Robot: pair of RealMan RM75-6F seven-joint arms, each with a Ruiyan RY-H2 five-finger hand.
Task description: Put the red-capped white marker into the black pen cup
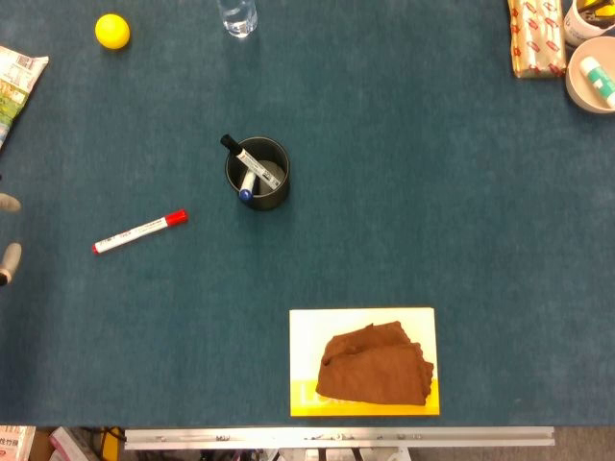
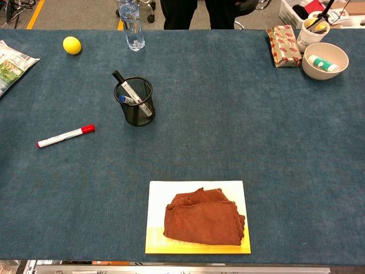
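The red-capped white marker (image 1: 140, 231) (image 2: 65, 136) lies flat on the blue table at the left, cap pointing right and slightly away from me. The black mesh pen cup (image 1: 274, 200) (image 2: 136, 117) stands upright right of it and further back, apart from it; it holds a black-capped marker and a blue-capped one. Only two fingertips of my left hand (image 1: 9, 261) show at the left edge of the head view. They are spread, hold nothing, and sit well left of the marker. My right hand appears in neither view.
A yellow ball (image 1: 112, 31), a clear bottle (image 1: 237, 16) and a snack packet (image 1: 14, 82) lie along the back left. At the near edge a brown cloth (image 1: 375, 365) rests on a yellow-white board (image 1: 307, 331). A bowl (image 1: 577, 91) and a wrapped pack (image 1: 536, 36) sit at the back right.
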